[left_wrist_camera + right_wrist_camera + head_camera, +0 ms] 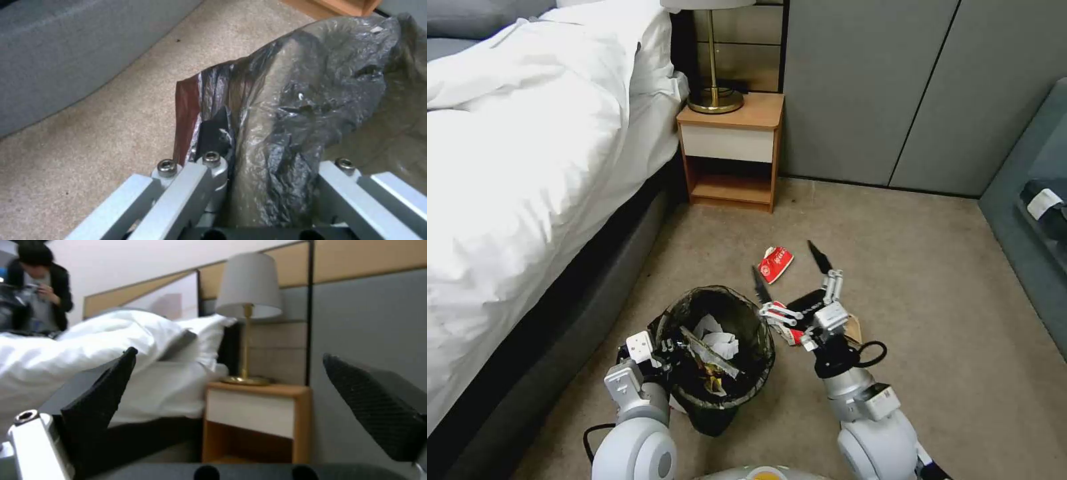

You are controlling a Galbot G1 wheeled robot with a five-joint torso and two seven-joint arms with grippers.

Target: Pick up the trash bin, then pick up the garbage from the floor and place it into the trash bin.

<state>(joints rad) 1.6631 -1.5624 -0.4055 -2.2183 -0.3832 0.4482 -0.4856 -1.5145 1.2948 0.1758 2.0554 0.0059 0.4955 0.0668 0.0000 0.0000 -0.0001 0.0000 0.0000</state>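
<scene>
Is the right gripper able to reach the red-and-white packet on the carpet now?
Probably yes: the right gripper is open and empty, though it is tilted up and would have to come down to the red-and-white packet.

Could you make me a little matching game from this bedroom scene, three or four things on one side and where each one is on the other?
Things:
1. trash bin
2. red-and-white packet
3. lamp
4. right end effector

Places or states:
A. on the wooden nightstand
B. lying on the carpet beyond the open fingers
C. held at its bag-lined rim by the left end effector
D. open, empty, raised over the floor beside the bin

Pairs: 1-C, 2-B, 3-A, 4-D
</scene>
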